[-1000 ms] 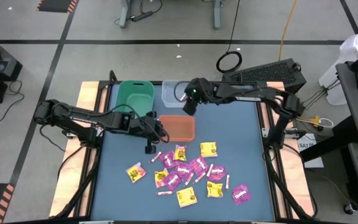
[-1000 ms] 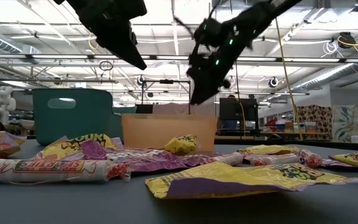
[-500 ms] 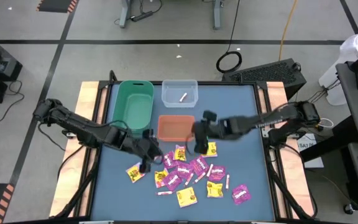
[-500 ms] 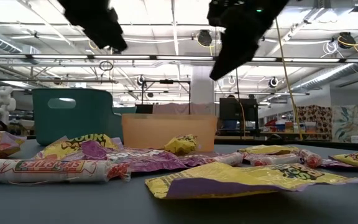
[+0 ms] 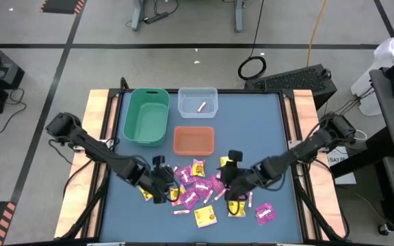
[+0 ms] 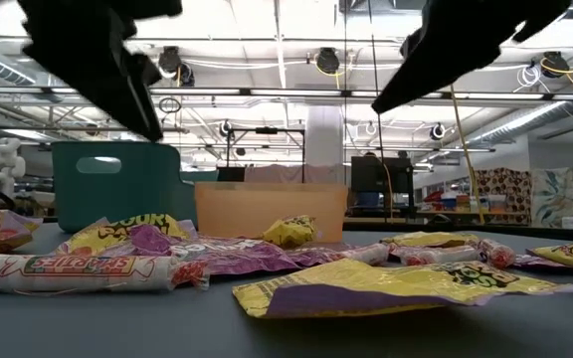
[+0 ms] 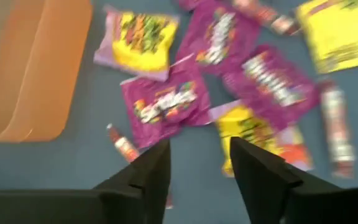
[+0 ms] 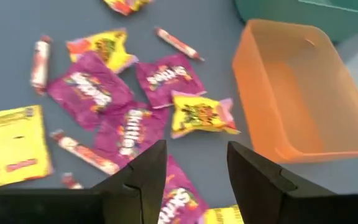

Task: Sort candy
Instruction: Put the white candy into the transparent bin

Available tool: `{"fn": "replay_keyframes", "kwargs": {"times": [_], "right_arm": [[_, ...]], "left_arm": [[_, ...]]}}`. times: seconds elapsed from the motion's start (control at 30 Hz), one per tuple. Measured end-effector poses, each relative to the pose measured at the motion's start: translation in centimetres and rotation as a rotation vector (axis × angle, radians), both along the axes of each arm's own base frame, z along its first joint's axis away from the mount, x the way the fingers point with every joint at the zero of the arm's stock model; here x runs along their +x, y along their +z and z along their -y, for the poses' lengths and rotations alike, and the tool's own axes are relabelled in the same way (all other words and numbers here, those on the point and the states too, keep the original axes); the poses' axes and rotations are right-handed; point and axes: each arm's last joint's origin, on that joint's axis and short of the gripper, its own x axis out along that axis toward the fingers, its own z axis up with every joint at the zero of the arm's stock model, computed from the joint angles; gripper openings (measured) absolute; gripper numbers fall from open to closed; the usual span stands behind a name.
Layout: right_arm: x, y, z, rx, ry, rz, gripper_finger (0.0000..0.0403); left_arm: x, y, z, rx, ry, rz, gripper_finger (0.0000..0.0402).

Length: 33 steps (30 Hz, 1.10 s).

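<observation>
The candy (image 5: pixel 204 190) lies in a loose pile on the blue table: yellow packets, magenta packets (image 7: pixel 166 106) and thin pale sticks (image 8: pixel 82 152). My left gripper (image 5: pixel 159 193) hovers open over the pile's left edge, its fingers (image 7: pixel 151 177) apart with nothing between them. My right gripper (image 5: pixel 227 190) hovers open over the pile's right half. It is also empty, and a yellow packet (image 8: pixel 197 115) lies just ahead of it. In the low view both grippers hang well above the candy, the left gripper (image 6: pixel 147 124) at left and the right gripper (image 6: pixel 381 104) at right.
Three bins stand beyond the pile. A green bin (image 5: pixel 147 116) is at far left. A clear bin (image 5: pixel 198 102) holds one pale stick (image 5: pixel 202 106). An orange bin (image 5: pixel 194 140) stands nearest the pile and also shows in the right wrist view (image 8: pixel 291 106). Bare blue table lies left and right of the candy.
My right gripper has swung from over the clear bin toward the table's near edge and now hangs over the pile's right half; a pale stick lies in the clear bin. My left gripper has gone from beside the orange bin toward the near edge, lower, over the pile's left edge.
</observation>
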Motion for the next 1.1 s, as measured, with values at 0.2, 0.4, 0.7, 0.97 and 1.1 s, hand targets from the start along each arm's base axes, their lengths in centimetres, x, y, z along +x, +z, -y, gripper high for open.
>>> {"fn": "replay_keyframes", "kwargs": {"times": [0.2,0.4,0.7,0.97,1.1], "right_arm": [[-0.4,-0.1,-1.1,0.053,-0.010,0.055,0.0160],[-0.8,-0.4,-1.7,0.079,-0.004,0.062,0.0160],[-1.0,-0.4,-1.9,0.067,0.013,0.058,0.0160],[-1.0,-0.4,-1.9,0.063,0.015,0.056,0.0160],[-1.0,-0.4,-1.9,0.060,0.018,0.056,0.0160]], "left_arm": [[0.7,-2.9,0.4,0.088,0.036,-0.070,0.0183],[0.9,-4.6,0.2,0.150,0.120,-0.108,0.0182],[0.6,-4.7,-0.4,0.235,0.222,-0.084,0.0182],[0.1,-6.9,-1.4,0.148,0.241,-0.077,0.0182],[-0.3,-7.9,-2.0,0.102,0.264,-0.066,0.0182]]}}
